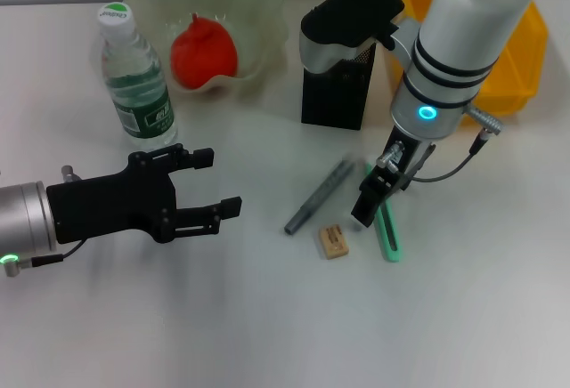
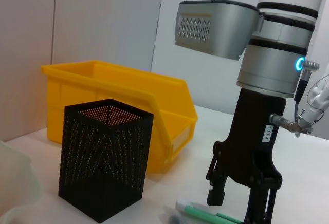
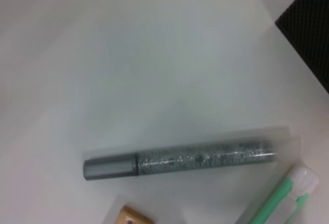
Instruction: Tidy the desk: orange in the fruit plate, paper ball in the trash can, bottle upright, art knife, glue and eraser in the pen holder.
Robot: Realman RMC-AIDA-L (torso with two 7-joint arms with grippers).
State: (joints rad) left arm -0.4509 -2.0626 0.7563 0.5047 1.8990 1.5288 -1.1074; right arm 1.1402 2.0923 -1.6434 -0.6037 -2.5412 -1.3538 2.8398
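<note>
The orange (image 1: 203,52) lies in the pale-green fruit plate (image 1: 260,7). The bottle (image 1: 135,78) stands upright beside it. The black mesh pen holder (image 1: 336,96) (image 2: 105,175) stands in front of the yellow trash can (image 1: 518,60) (image 2: 121,98). The grey glue stick (image 1: 319,195) (image 3: 185,160), the tan eraser (image 1: 333,240) (image 3: 134,217) and the green art knife (image 1: 389,232) (image 2: 203,212) (image 3: 282,198) lie on the table. My right gripper (image 1: 378,194) (image 2: 236,203) is open, low over the knife, one finger on each side. My left gripper (image 1: 214,183) is open and empty, hovering left of the glue. The paper ball is out of view.
The white table (image 1: 267,317) stretches toward me in front of the small items. The pen holder's corner (image 3: 308,34) shows close to the glue's far end. The fruit plate's edge (image 2: 15,183) shows beside the pen holder.
</note>
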